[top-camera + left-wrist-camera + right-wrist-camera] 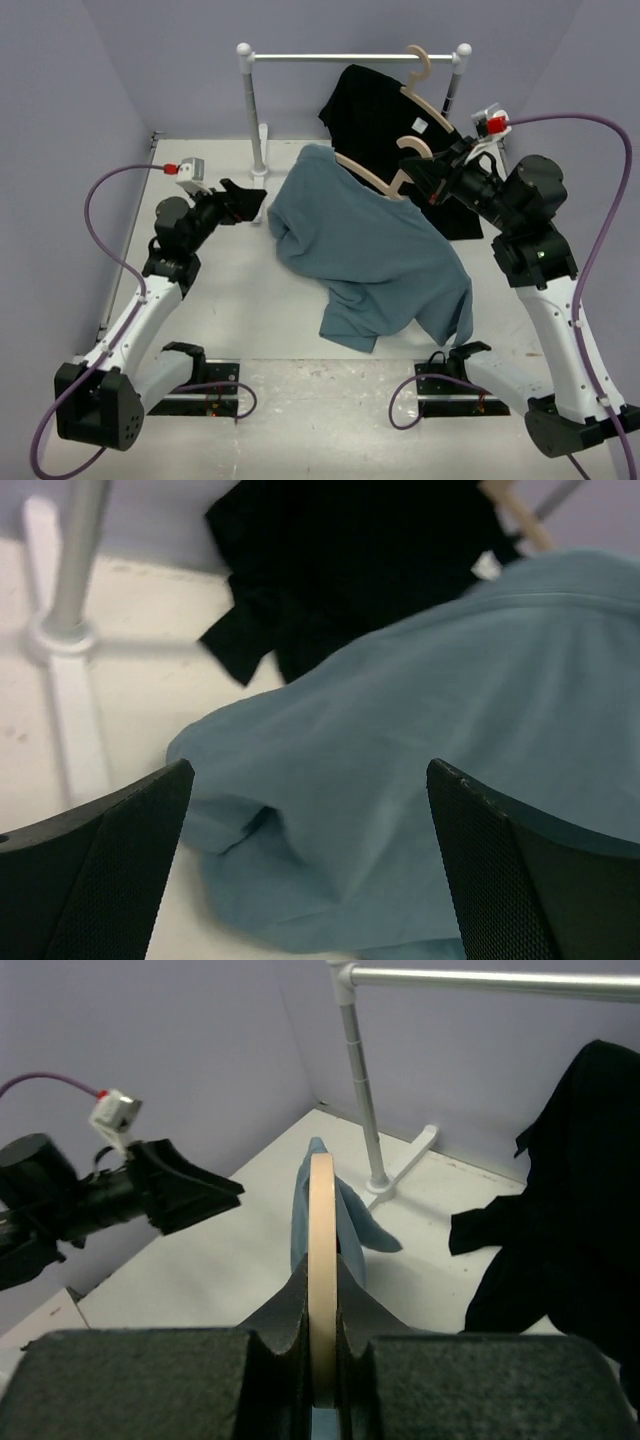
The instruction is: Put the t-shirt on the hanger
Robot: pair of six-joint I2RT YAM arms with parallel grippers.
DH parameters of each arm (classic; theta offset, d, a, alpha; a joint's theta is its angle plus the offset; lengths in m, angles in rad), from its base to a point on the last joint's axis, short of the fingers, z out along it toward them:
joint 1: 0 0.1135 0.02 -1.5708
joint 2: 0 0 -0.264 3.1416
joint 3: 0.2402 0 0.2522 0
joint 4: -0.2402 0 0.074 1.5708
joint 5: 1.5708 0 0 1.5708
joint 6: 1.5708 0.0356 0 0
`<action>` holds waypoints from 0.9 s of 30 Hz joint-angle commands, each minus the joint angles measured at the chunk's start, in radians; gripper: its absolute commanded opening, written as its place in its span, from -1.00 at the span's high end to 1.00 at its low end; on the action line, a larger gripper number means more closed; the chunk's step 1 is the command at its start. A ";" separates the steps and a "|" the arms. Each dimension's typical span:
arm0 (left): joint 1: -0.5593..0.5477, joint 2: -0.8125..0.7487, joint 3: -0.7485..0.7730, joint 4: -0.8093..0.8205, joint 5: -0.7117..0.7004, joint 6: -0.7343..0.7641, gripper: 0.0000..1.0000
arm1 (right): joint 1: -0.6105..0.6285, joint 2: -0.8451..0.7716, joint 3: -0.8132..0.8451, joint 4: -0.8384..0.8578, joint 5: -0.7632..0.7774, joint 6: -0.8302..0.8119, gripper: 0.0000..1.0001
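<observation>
Right gripper (425, 178) pinches the hanger (375, 180); left gripper (252, 200), wide and empty, should grasp the shirt (380, 250) edge firmly.

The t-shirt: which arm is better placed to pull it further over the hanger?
Probably left. The left gripper is open, empty and facing the t-shirt; the right gripper is shut on the hanger.

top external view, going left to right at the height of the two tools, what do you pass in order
left tool → t-shirt → right tool
</observation>
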State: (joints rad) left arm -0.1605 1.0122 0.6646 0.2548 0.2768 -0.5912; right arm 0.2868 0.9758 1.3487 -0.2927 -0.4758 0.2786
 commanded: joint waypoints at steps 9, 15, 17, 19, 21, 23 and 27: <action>-0.974 0.163 0.153 0.269 -0.335 0.161 -0.97 | 0.293 0.160 0.130 0.116 0.776 0.054 1.00; -1.094 0.334 0.196 0.392 -0.327 0.141 -0.95 | 0.370 0.267 0.254 0.068 0.982 -0.014 1.00; -1.115 0.360 0.208 0.388 -0.368 0.146 -0.97 | 0.376 0.278 0.255 0.070 1.005 -0.027 1.00; -1.147 0.378 0.228 0.347 -0.438 0.152 -1.00 | 0.383 0.279 0.253 0.071 1.016 -0.037 1.00; -1.169 0.421 0.263 0.290 -0.525 0.164 -1.00 | 0.392 0.274 0.253 0.070 1.016 -0.038 1.00; -1.179 0.443 0.288 0.258 -0.593 0.168 -0.96 | 0.405 0.274 0.257 0.068 1.014 -0.041 1.00; -1.184 0.467 0.289 0.258 -0.647 0.157 0.99 | 0.411 0.279 0.266 0.059 1.004 -0.051 1.00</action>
State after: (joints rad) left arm -1.3368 1.4644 0.9196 0.5062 -0.2359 -0.4492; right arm 0.6875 1.2705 1.5518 -0.2980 0.4835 0.2433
